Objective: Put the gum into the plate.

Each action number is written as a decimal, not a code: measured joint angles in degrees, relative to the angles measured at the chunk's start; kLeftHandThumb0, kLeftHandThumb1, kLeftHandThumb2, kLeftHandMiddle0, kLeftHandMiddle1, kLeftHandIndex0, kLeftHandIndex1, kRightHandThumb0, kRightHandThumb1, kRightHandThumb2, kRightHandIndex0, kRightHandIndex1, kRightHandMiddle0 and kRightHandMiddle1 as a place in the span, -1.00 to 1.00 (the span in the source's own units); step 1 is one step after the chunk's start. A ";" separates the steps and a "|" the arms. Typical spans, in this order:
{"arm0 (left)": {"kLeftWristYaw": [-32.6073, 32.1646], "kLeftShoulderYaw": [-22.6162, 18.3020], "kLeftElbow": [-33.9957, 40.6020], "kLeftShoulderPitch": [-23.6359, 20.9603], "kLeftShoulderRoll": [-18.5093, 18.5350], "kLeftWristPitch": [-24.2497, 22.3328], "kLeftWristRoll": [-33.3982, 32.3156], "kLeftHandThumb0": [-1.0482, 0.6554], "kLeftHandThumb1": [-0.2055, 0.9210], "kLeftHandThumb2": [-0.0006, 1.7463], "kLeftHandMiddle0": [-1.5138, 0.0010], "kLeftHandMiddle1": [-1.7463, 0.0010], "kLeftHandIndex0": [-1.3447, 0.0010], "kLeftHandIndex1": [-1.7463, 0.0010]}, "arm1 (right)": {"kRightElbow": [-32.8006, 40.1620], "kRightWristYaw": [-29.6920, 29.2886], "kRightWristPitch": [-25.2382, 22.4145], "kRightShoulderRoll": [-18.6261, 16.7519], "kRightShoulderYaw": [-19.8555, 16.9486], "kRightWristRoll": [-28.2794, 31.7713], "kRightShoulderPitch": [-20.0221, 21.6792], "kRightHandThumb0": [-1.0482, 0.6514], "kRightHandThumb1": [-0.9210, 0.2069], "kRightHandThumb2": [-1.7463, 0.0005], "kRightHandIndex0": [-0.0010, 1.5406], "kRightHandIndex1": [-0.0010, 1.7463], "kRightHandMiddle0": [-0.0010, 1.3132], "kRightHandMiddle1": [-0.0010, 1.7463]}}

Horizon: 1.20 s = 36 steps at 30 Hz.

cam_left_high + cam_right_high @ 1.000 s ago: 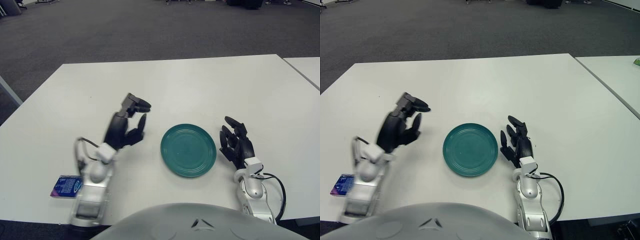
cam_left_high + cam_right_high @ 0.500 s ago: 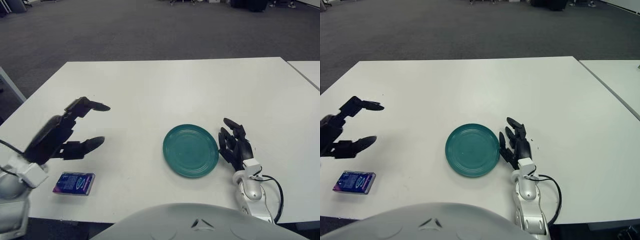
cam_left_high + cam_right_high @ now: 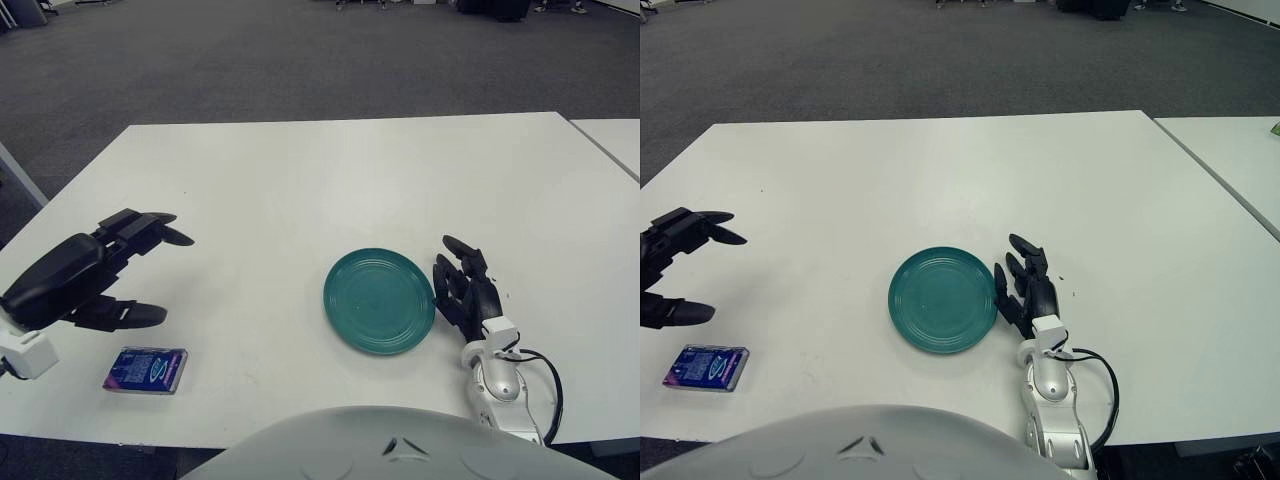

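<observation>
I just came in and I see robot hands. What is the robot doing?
The robot is trying to put a pack of gum onto the green plate. It hasn't picked the gum up yet. The gum lies near the front left edge of the white table, and the left hand shows just above it in the view, with open fingers, holding nothing. The plate has nothing on it. The right hand is idle, just right of the plate.

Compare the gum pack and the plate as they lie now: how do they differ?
The gum pack is a small blue-purple rectangle near the table's front left corner; the plate is a larger teal disc near the middle. The open left hand shows just behind the gum pack; the right hand shows beside the plate. Both lie flat, unheld.
</observation>
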<state>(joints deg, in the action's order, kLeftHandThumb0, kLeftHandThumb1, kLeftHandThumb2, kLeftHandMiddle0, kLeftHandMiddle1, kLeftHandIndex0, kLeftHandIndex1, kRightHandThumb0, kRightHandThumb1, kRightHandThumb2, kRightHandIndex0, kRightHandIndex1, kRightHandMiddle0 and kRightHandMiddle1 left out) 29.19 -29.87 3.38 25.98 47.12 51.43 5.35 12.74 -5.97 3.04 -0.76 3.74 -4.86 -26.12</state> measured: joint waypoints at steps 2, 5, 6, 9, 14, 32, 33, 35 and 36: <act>0.65 -0.33 -0.47 0.98 1.05 1.04 0.14 -1.00 1.00 -0.76 0.89 0.52 1.00 -0.24 | 0.00 0.00 -0.02 -0.05 0.03 0.01 -0.02 -0.58 -1.00 0.27 -0.48 -0.84 -1.00 -0.20; 1.62 -1.42 -0.25 2.79 1.98 1.30 0.65 -1.00 1.00 -0.71 0.87 0.69 1.00 -0.02 | 0.06 0.00 -0.07 -0.12 0.05 0.01 -0.06 -0.59 -1.00 0.26 -0.49 -0.83 -1.00 -0.21; 2.02 -1.80 -0.05 3.53 2.27 1.08 0.73 -1.00 1.00 -0.69 0.86 0.75 1.00 0.06 | 0.08 0.00 -0.09 -0.13 0.07 0.01 -0.07 -0.59 -1.00 0.26 -0.50 -0.83 -1.00 -0.21; 3.04 -2.52 0.63 5.14 2.85 0.34 0.97 -1.00 1.00 -0.64 0.86 0.85 1.00 0.20 | 0.16 -0.01 -0.17 -0.18 0.09 -0.02 -0.11 -0.60 -1.00 0.26 -0.50 -0.83 -1.00 -0.21; 4.99 -2.82 1.61 7.11 3.79 -1.60 2.24 -1.00 1.00 -0.57 0.88 0.91 1.00 0.37 | 0.29 -0.01 -0.47 -0.22 0.29 -0.05 -0.16 -0.59 -1.00 0.27 -0.50 -0.82 -1.00 -0.20; 10.84 1.79 1.36 8.23 9.13 -5.11 7.65 -1.00 1.00 -0.52 0.95 0.99 1.00 0.75 | 1.58 -0.55 -2.32 -0.37 0.80 -0.27 -0.32 -0.59 -1.00 0.27 -0.53 -0.80 -1.00 -0.21; 11.31 2.07 1.48 8.28 9.37 -5.54 7.98 -1.00 1.00 -0.52 0.95 0.99 1.00 0.75 | 1.59 -0.55 -2.32 -0.36 0.79 -0.27 -0.34 -0.59 -1.00 0.27 -0.53 -0.80 -1.00 -0.22; 11.69 2.59 1.79 8.28 9.65 -6.34 8.84 -1.00 1.00 -0.52 0.95 0.99 1.00 0.75 | 1.58 -0.55 -2.32 -0.35 0.78 -0.26 -0.36 -0.59 -1.00 0.28 -0.53 -0.79 -1.00 -0.22; 11.81 2.81 1.98 8.28 9.66 -6.67 9.29 -1.00 1.00 -0.52 0.95 1.00 1.00 0.75 | 1.58 -0.55 -2.32 -0.34 0.77 -0.25 -0.37 -0.58 -1.00 0.28 -0.53 -0.79 -1.00 -0.22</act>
<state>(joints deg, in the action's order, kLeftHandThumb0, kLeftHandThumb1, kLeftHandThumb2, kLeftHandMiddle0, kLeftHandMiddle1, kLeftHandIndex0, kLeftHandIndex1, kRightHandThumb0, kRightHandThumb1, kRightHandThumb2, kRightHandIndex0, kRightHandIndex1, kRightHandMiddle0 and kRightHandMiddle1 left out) 41.00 -27.06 5.35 34.26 56.78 44.75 14.64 14.32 -6.52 0.72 -1.10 4.50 -5.11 -26.49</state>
